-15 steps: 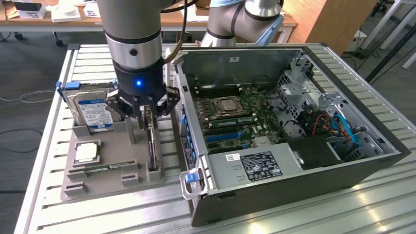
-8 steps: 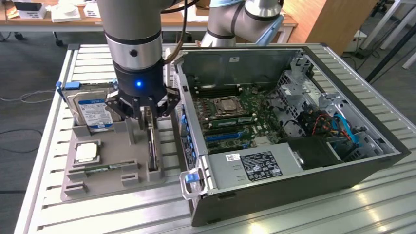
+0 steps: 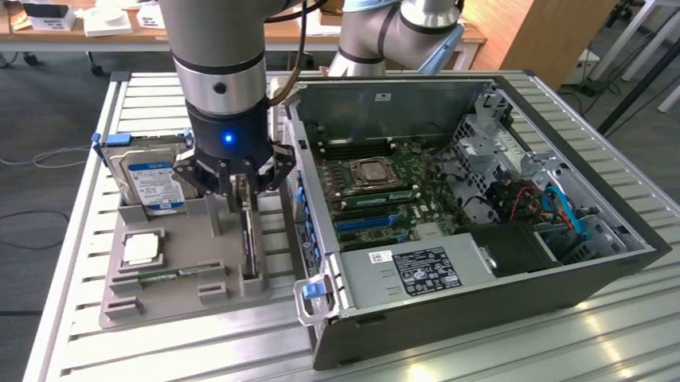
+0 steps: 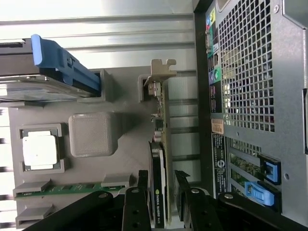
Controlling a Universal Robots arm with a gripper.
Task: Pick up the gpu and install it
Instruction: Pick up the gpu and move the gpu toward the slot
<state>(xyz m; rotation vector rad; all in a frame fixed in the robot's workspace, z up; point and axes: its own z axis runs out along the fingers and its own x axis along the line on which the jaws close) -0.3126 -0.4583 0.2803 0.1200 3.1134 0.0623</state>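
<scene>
**Hand astride the graphics card in its tray slot**

Starting at the exterior view's left, a grey tray sits on the slatted desk. A hard drive stands at the tray's far corner. Toward its near edge lie a processor chip and a green memory stick.

Along the tray's edge nearest the computer, the graphics card stands on its long edge in a slot, with its metal bracket at the far end. The hand is low over the card's upper edge. Its fingers sit one on each side, spread only slightly wider than the card. The wrist view shows a thin gap on both sides, so I judge it grips nothing yet.

Furthest right is the open computer case, its motherboard exposed.

The card looks light and stiff but delicate. It is probably best pinched on its flat faces near mid-length, clear of the bracket and the lower contact edge. Its smooth cover may slip, and an off-centre grip could tilt it.
</scene>
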